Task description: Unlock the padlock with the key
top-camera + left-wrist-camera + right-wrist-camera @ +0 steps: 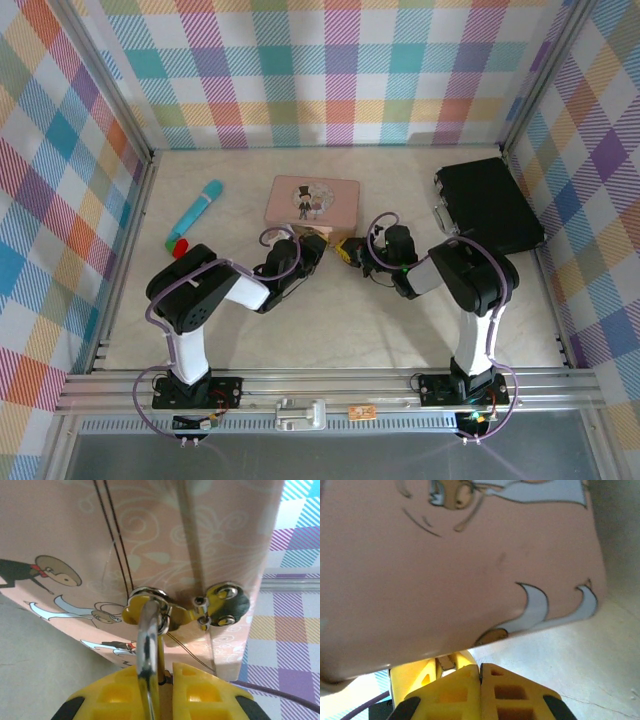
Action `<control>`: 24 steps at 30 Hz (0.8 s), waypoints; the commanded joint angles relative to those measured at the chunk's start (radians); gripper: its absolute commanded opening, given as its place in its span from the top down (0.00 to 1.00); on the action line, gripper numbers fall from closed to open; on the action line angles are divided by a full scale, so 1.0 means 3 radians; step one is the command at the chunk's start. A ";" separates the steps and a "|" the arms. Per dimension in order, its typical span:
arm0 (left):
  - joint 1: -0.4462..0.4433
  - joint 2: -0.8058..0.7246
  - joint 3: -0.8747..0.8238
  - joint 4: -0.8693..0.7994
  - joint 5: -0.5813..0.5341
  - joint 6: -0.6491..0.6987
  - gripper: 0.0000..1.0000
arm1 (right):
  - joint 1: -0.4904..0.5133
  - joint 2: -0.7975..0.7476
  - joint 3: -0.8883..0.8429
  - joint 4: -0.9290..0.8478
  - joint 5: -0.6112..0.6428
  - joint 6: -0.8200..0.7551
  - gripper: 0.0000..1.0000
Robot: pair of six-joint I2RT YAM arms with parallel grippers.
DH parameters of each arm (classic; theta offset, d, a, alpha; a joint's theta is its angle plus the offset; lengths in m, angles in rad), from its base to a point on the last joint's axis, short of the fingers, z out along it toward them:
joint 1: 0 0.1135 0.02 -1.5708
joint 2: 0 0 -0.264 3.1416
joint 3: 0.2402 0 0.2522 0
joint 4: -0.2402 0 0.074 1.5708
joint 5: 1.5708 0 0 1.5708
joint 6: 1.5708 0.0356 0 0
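The tin point(313, 200) has a smooth pink printed skin with a faint satin sheen. Its clasp point(220, 605) is glossy brass-coloured metal. The padlock point(146, 645) shows a shackle of mirror-bright polished metal. The left gripper point(162, 674) and right gripper point(480, 672) have matt yellow moulded plastic fingers. The table point(330, 320) looks smooth, pale and marbled.
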 commanded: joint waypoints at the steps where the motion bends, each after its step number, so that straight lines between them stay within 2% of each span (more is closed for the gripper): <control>1: -0.0227 -0.0287 0.0045 0.0555 0.0778 0.0026 1.00 | 0.0062 -0.0119 0.0056 -0.0101 -0.0013 -0.0239 1.00; 9: -0.0240 -0.0253 0.0078 0.0489 0.0663 0.0085 1.00 | 0.0173 -0.0131 0.0066 -0.0032 0.0089 0.0021 1.00; 20: -0.0377 -0.0275 0.0171 0.0050 0.0023 0.0320 1.00 | 0.0405 -0.0459 -0.0086 -0.0289 0.0617 0.0099 1.00; 24: -0.0382 -0.0270 0.0178 -0.0058 -0.0026 0.0315 1.00 | 0.0411 -0.0577 -0.0149 -0.0332 0.0677 0.0060 1.00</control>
